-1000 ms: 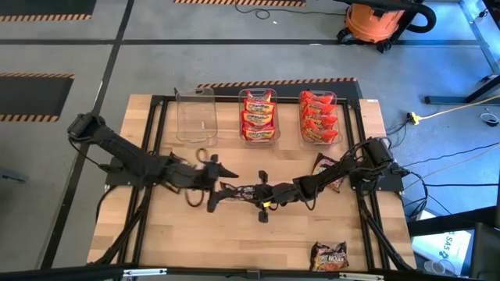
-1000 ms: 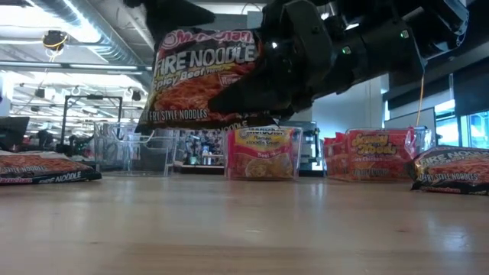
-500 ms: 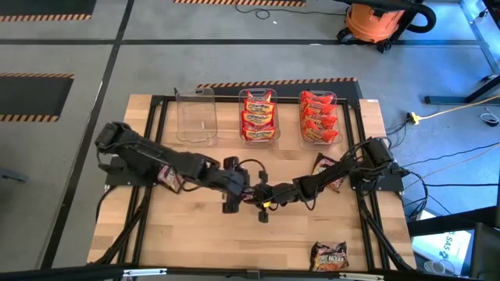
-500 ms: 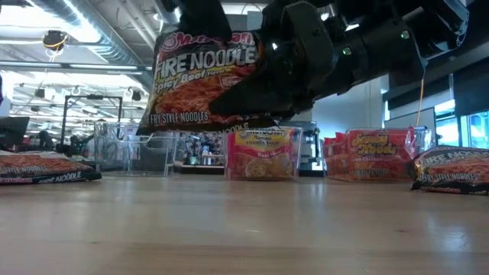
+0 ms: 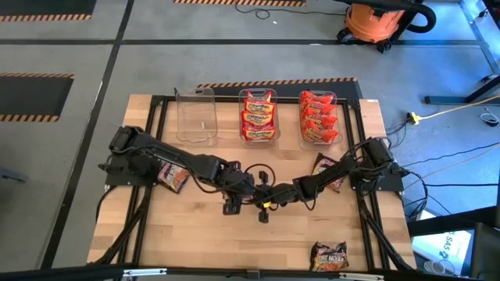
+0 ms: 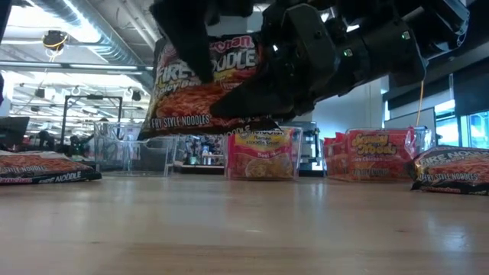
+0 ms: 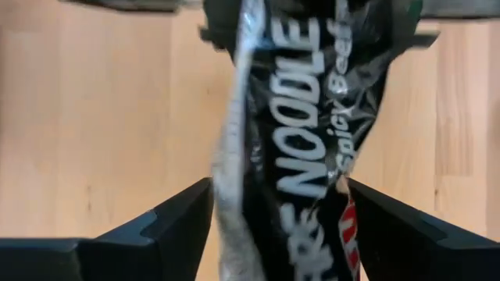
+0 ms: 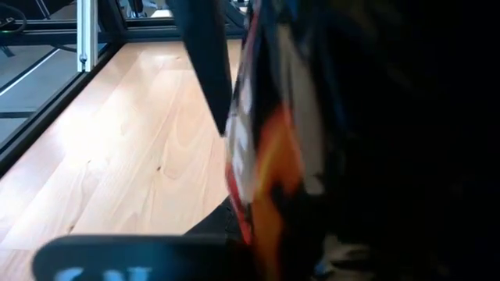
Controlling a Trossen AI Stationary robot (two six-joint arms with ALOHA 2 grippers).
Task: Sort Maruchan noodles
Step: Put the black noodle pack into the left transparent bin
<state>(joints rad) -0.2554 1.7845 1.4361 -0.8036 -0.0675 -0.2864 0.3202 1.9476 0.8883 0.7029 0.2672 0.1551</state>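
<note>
Handover under way mid-table: right gripper (image 5: 262,195) clamps the black noodle packet (image 6: 202,84); left gripper (image 5: 234,190) straddles it, jaws open. Next, left must close.

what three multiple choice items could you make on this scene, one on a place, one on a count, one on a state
1. Where is the black Fire Noodle packet that the arms are handling?
A. flat in the left bin
B. lifted above the table's middle
C. on the floor

2. How many clear bins stand along the table's far edge?
A. three
B. one
C. five

3. What is in the leftmost bin?
A. red packets
B. orange packets
C. nothing visible

Answers:
1. B: the low view shows the packet hanging clear of the wood, with the right gripper behind it and the left gripper reaching in at mid-table.
2. A: the high view shows the leftmost bin, a middle bin and a right bin.
3. C: its bottom shows only bare wood through the clear plastic, while the other two hold packets.
</note>
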